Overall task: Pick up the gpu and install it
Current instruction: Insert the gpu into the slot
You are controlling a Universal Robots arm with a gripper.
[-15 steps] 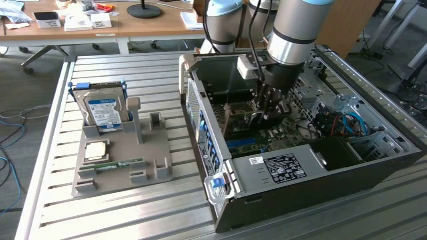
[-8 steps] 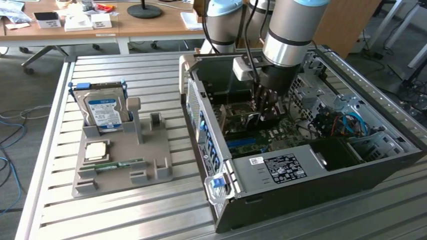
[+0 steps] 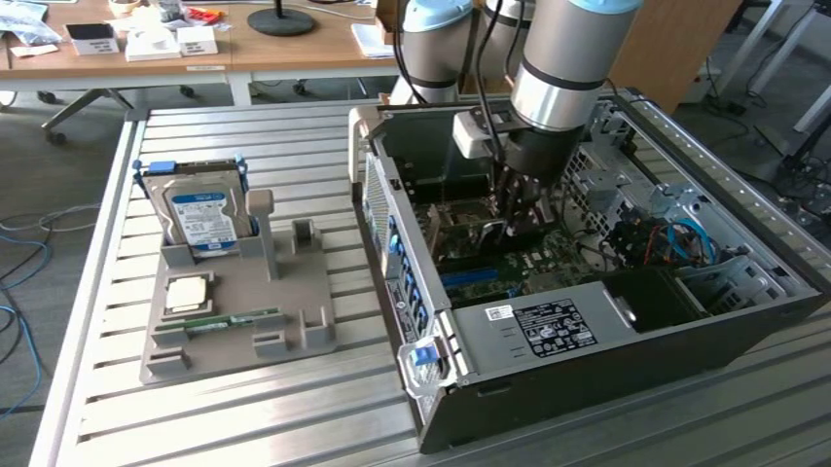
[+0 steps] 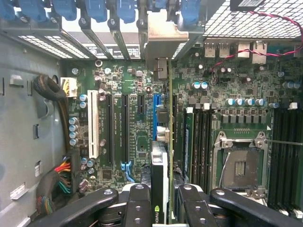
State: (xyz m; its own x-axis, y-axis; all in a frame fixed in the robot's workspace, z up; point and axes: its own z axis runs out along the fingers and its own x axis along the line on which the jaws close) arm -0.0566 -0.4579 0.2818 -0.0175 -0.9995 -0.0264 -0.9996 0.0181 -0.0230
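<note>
From where I stand, the arm reaches down into the open black and silver computer case (image 3: 571, 336), which lies on its side across the right half of the exterior view. The case sits on the slatted metal counter (image 3: 260, 409). The black pincer (image 3: 520, 216) is in the upper middle of that view, low over the green motherboard (image 4: 137, 137).

In the wrist view, the pincer (image 4: 165, 205) is pinching the gpu (image 4: 160, 165), a thin flat card with a green circuit board, a dark face and a silver metal end bracket. Its fingers (image 4: 139, 203) press on the card's two faces. The card stands on edge, running along the board close to the long blue slot (image 4: 155, 111), with the bracket end towards the case's rear openings. I cannot tell whether its lower edge is touching the slot or hanging just above it.

As I judge it, alignment is the main risk. The card's edge looks a little to one side of the blue slot, so a push down could land the contacts on the slot's rim or on nearby parts. The bracket could also catch on the rear frame and tip the card. With the grip on one end only, the far end might twist or sit high.

At the exterior view's left, a grey plastic holder (image 3: 306, 336) carries a boxy hard drive with a blue-white label (image 3: 201, 214), well apart from all this.
</note>
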